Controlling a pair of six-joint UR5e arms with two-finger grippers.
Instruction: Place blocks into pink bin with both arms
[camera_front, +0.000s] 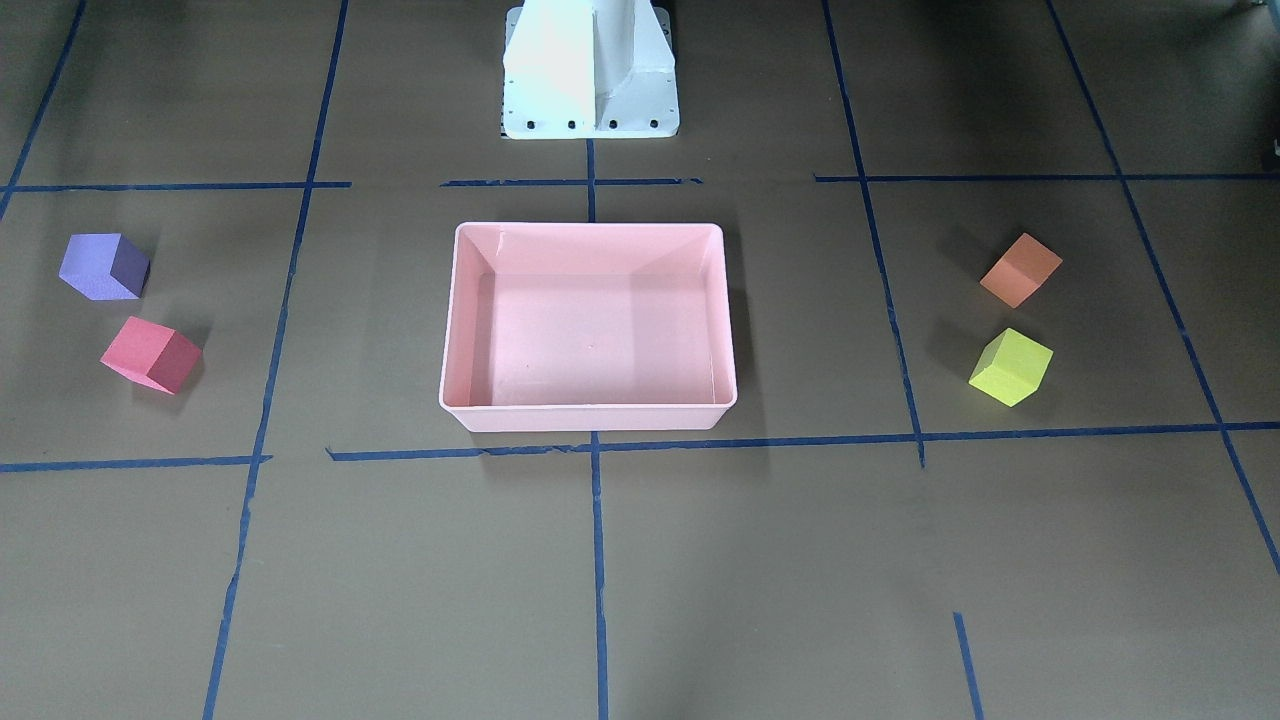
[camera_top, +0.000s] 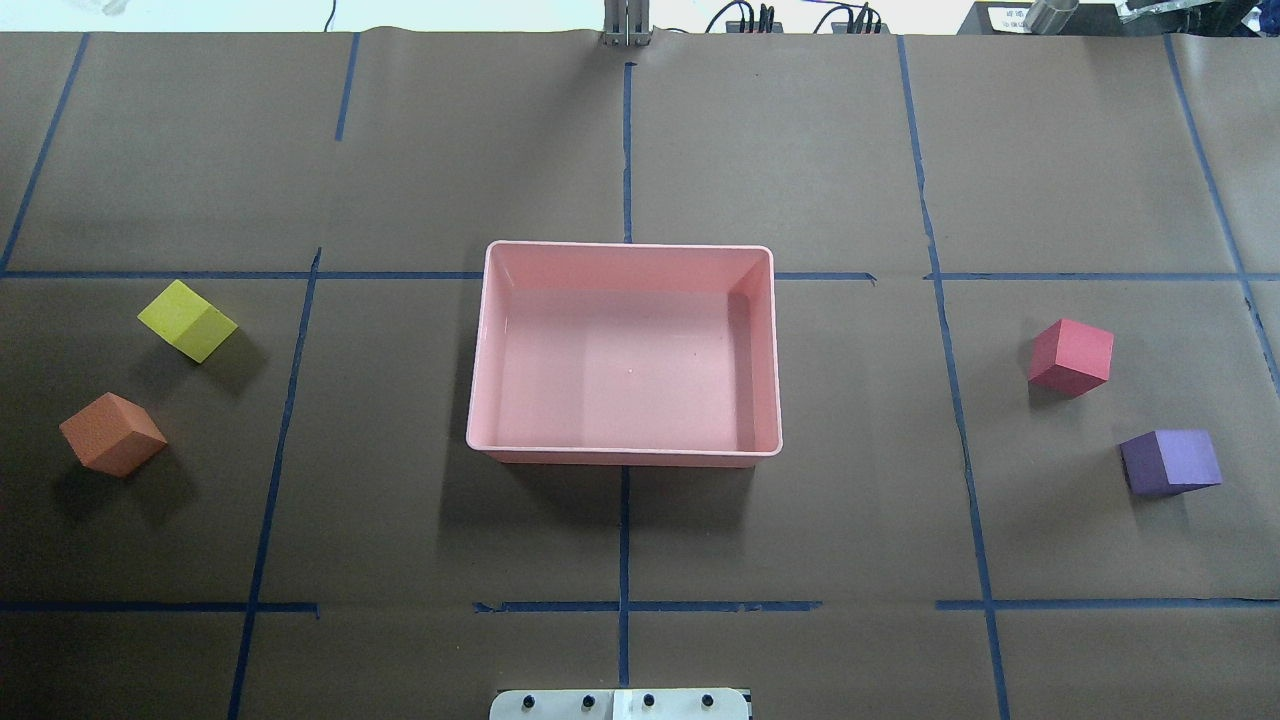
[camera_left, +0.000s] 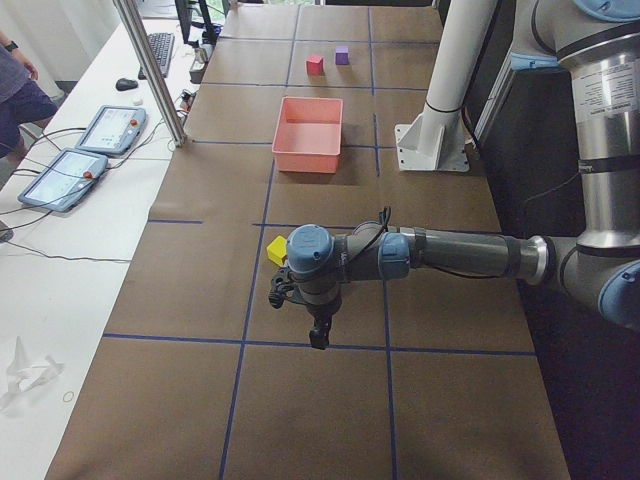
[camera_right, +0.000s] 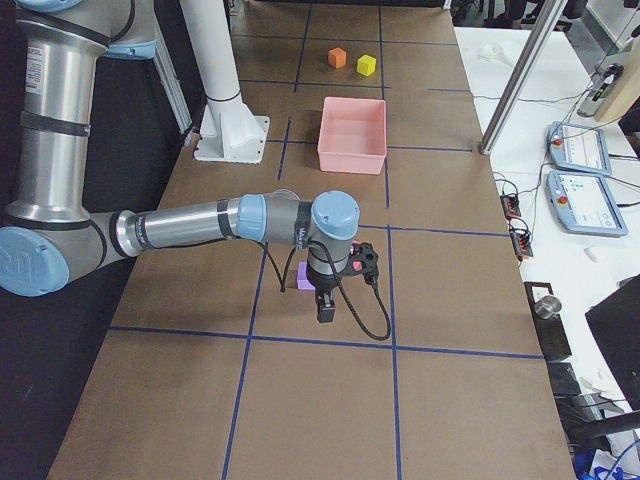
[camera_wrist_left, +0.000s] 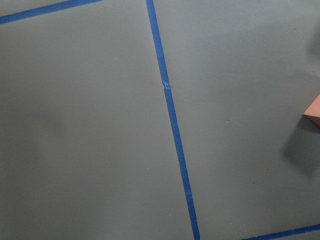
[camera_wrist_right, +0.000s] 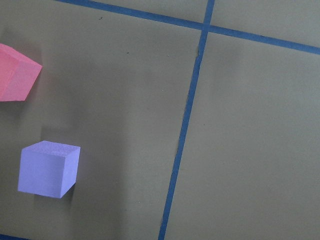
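Note:
The pink bin (camera_front: 588, 406) (camera_top: 625, 455) stands empty at the table's middle. The purple block (camera_top: 1170, 462) (camera_wrist_right: 47, 168) and the red-pink block (camera_top: 1071, 357) (camera_wrist_right: 15, 72) lie on the robot's right. The orange block (camera_top: 112, 433) and the yellow-green block (camera_top: 187, 320) lie on its left. My left gripper (camera_left: 318, 335) hangs above the table near the yellow-green block (camera_left: 277, 250). My right gripper (camera_right: 326, 310) hangs next to the purple block (camera_right: 308, 277). They show only in the side views, so I cannot tell whether they are open or shut.
The white pedestal base (camera_front: 590, 70) stands behind the bin on the robot's side. Blue tape lines divide the brown table cover into squares. Teach pendants (camera_left: 75, 160) and cables lie on the white bench along the far side.

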